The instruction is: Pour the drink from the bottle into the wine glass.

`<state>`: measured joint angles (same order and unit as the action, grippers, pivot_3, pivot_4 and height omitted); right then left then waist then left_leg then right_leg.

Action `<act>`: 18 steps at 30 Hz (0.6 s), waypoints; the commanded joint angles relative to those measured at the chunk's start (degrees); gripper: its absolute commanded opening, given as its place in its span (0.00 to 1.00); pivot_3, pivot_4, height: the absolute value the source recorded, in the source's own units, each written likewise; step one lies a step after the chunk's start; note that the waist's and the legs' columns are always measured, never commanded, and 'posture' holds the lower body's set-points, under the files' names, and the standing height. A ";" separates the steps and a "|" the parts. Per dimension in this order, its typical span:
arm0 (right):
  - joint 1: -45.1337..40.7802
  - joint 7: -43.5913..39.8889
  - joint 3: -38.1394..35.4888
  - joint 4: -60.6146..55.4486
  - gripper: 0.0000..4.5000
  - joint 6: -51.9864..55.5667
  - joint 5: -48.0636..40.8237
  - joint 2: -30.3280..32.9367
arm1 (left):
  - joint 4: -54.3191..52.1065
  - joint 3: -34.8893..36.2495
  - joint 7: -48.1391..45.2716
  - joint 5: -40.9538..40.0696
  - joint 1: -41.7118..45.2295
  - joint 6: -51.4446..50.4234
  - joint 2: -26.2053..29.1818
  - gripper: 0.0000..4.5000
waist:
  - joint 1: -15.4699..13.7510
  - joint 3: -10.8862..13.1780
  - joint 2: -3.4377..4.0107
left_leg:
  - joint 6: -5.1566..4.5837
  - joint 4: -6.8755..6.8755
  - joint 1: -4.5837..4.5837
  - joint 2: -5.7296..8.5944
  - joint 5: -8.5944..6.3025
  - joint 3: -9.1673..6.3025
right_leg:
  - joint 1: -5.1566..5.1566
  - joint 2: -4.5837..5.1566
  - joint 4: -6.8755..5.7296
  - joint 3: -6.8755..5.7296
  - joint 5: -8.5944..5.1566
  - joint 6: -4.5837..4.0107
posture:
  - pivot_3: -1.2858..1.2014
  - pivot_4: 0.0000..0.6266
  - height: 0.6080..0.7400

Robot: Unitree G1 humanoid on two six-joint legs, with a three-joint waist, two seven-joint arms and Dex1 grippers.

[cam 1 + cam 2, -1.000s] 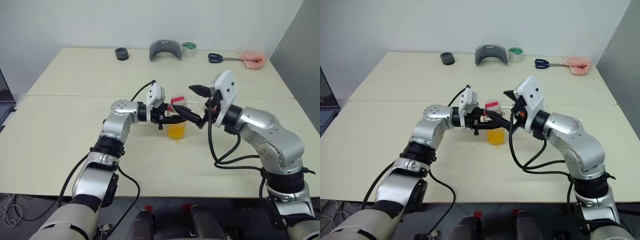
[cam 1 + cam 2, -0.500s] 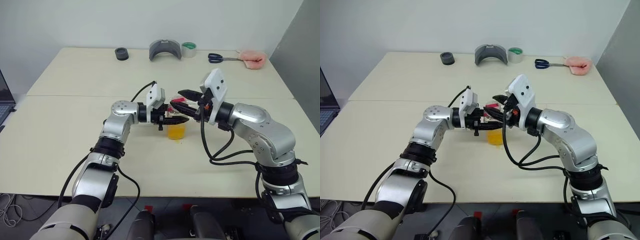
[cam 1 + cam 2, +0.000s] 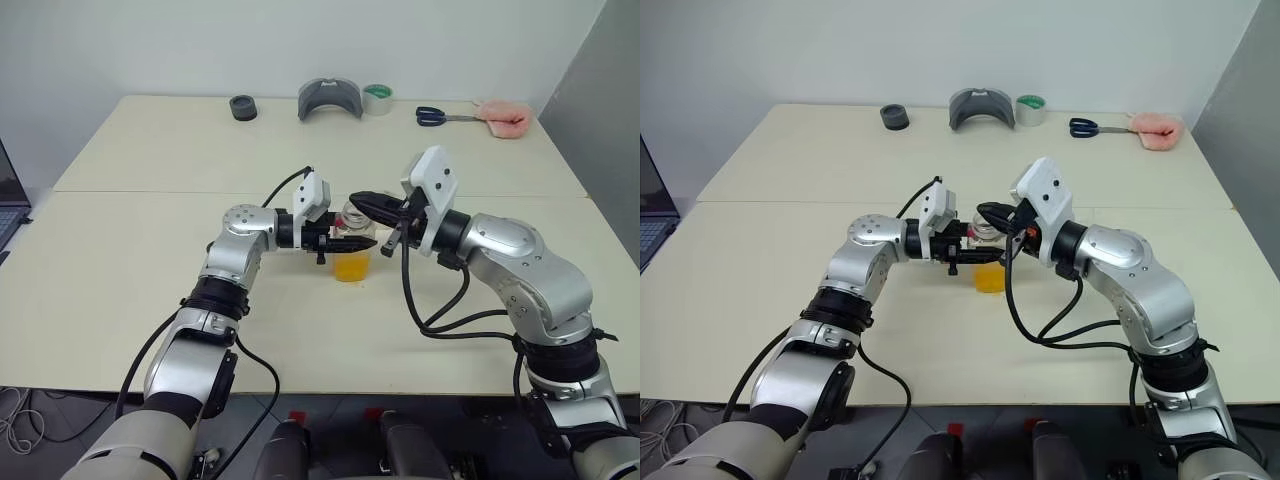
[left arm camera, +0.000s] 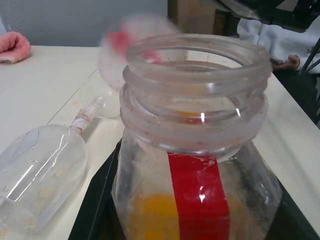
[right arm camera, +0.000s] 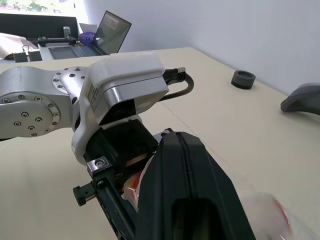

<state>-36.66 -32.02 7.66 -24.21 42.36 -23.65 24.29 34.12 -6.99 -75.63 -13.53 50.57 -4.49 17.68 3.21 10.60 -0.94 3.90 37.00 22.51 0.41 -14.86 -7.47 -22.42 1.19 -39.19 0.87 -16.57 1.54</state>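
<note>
Head views: your left gripper (image 3: 345, 243) clamps the small clear plastic bottle (image 3: 352, 250) of orange drink (image 3: 351, 264) upright mid-table; your right gripper (image 3: 368, 203) is closed at its neck.

Left wrist view: the bottle's mouth is uncapped; a clear stemmed wine glass (image 4: 42, 172) lies beside it.
</note>
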 commanded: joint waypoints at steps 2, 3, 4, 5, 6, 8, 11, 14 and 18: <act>0.86 0.57 -2.68 -2.23 0.00 -1.53 0.77 1.49 | -1.81 0.70 -0.08 -0.58 1.15 1.43 0.17 0.39 | -0.01 0.00 0.00 | 0.00 0.00 0.01 0.01 0.00 0.00 | 0.00 0.00 0.01 0.00 0.00 0.00 | 0.52 0.24 1.00; 1.19 0.57 -3.04 -2.16 0.00 -1.73 1.05 1.95 | -1.80 0.78 -0.02 -0.53 1.05 1.49 0.36 0.39 | -0.03 0.00 0.00 | 0.00 0.00 0.01 0.01 0.00 0.00 | 0.00 0.00 0.01 0.00 0.00 0.00 | 0.52 0.24 1.00; 1.52 0.56 -3.40 -2.11 0.00 -1.88 1.22 2.36 | -1.80 0.90 0.10 -0.51 0.96 1.50 0.55 0.39 | -0.04 0.00 0.00 | 0.00 0.00 0.01 0.01 0.00 0.00 | 0.00 0.01 0.01 0.00 0.00 0.00 | 0.52 0.24 1.00; 2.02 0.46 -3.75 -2.13 0.00 -2.08 1.49 3.08 | -1.81 1.07 0.28 -0.49 0.83 1.48 0.81 0.39 | -0.06 0.00 0.00 | 0.00 0.00 0.01 0.01 0.00 0.01 | 0.00 0.01 0.01 0.00 0.00 0.00 | 0.52 0.24 1.00; 2.55 0.34 -4.03 -2.17 0.00 -2.25 1.80 3.79 | -1.82 1.23 0.51 -0.48 0.70 1.45 1.05 0.39 | -0.06 0.00 0.00 | 0.00 0.00 0.01 0.01 0.00 0.01 | 0.00 0.00 0.01 0.00 0.00 0.00 | 0.52 0.24 1.00; 4.06 0.38 -4.77 -2.35 0.00 -1.97 2.42 5.32 | -1.92 1.70 1.19 -0.48 0.27 1.37 1.68 0.39 | -0.04 0.00 0.00 | 0.00 0.00 0.00 0.00 0.00 0.02 | 0.00 0.00 0.00 0.01 0.00 0.00 | 0.52 0.24 1.00; 8.14 0.45 -5.97 -2.34 0.00 -1.57 3.62 7.97 | -2.17 2.99 3.02 -0.78 -0.58 1.00 2.96 0.39 | -0.06 0.00 0.00 | 0.00 -0.01 0.00 0.00 0.00 0.03 | 0.00 0.00 0.01 0.02 0.00 0.00 | 0.52 0.24 1.00; 13.06 -0.15 -5.88 -2.83 0.00 -1.17 5.29 11.41 | -2.93 4.38 4.72 -1.24 -1.68 0.33 4.51 0.39 | -0.06 0.00 0.00 | -0.01 0.00 0.00 0.00 -0.01 0.04 | 0.00 0.00 0.01 0.03 0.00 0.00 | 0.52 0.24 1.00; 20.30 1.10 -4.63 -2.34 0.00 -2.04 9.68 14.65 | -4.30 8.91 10.61 -2.00 -3.61 -1.07 7.69 0.39 | 0.05 0.00 0.00 | -0.01 -0.01 0.00 0.00 -0.01 0.05 | 0.00 0.00 0.01 0.04 0.00 0.00 | 0.52 0.24 1.00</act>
<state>-16.42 -31.80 3.41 -24.97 41.61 -15.22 38.81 32.22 -1.27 -67.68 -14.31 46.43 -5.78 24.11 3.27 10.61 -0.95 3.88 36.99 22.47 0.39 -14.87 -7.41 -22.42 1.18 -39.20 0.94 -16.57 1.54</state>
